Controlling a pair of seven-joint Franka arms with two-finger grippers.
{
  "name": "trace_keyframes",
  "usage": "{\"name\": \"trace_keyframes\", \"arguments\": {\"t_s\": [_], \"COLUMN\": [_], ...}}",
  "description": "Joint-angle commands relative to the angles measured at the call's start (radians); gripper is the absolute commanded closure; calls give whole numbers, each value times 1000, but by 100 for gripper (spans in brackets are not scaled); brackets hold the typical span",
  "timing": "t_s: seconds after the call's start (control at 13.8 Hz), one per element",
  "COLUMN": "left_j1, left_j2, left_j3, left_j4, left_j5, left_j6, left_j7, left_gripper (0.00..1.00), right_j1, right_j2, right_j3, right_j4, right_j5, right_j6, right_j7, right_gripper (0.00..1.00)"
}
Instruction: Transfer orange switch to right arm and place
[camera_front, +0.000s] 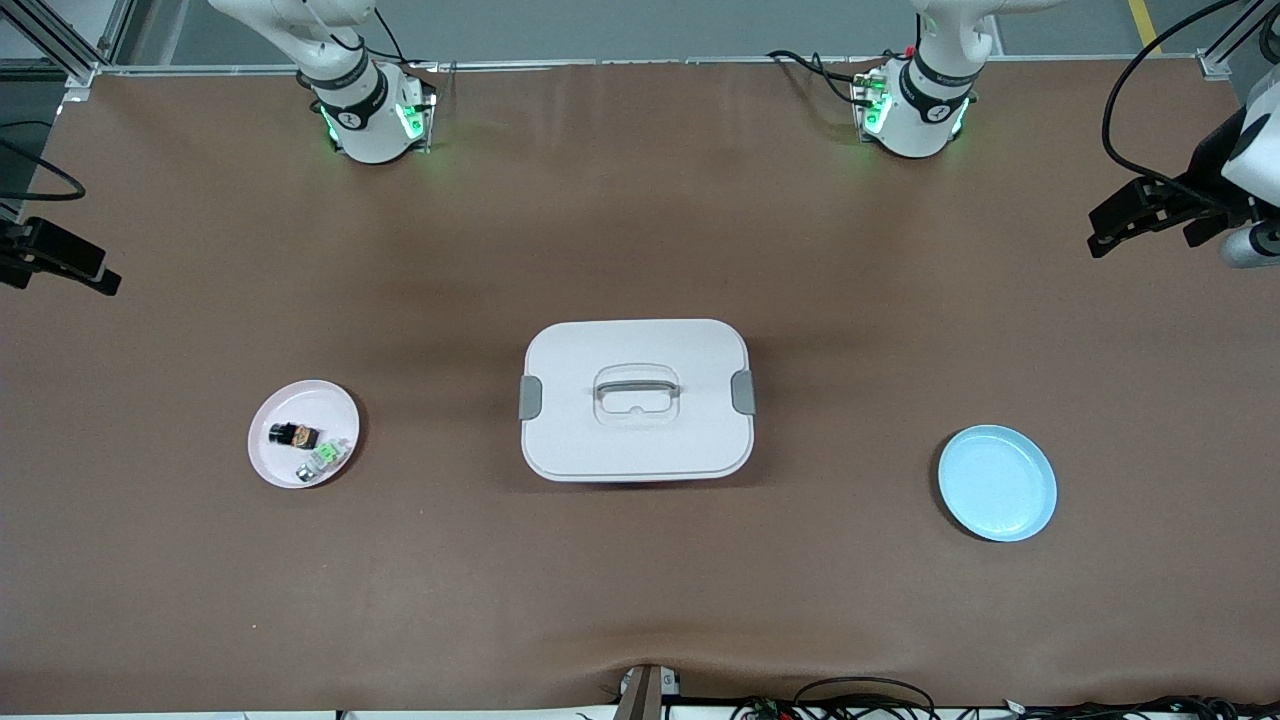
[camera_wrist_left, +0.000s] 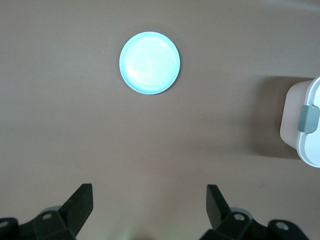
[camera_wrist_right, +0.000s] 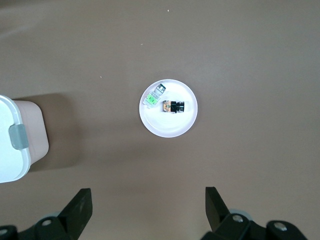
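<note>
Open brown surface around a lidded white box at mid-table, the one tall obstacle between the two ends. Toward the right arm's end, a pink plate carrying the orange switch with a green-and-white component just beside it, crowding that side of the switch. Toward the left arm's end, a blue plate, bare surface all round it. Left hand and right hand both spread wide, high at the table's two ends, nothing beneath either but surface and plates.
</note>
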Motion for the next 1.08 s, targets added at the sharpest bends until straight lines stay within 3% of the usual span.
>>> {"name": "trace_keyframes", "arguments": {"t_s": [0.0, 1.01], "left_j1": [7, -7], "left_j2": [-5, -1], "left_j3": [1, -13], "left_j4": [10, 10], "left_j5": [-12, -12], "left_j6": [-10, -10], "left_j7": [17, 14], "left_gripper": [0, 0], "right_j1": [-27, -32], "right_j2": [-22, -22], "right_j3": [10, 10], "right_j4": [-22, -25], "right_j5": [21, 9], "right_j6": [-6, -9], "right_j7": [7, -5], "right_gripper": [0, 0]}}
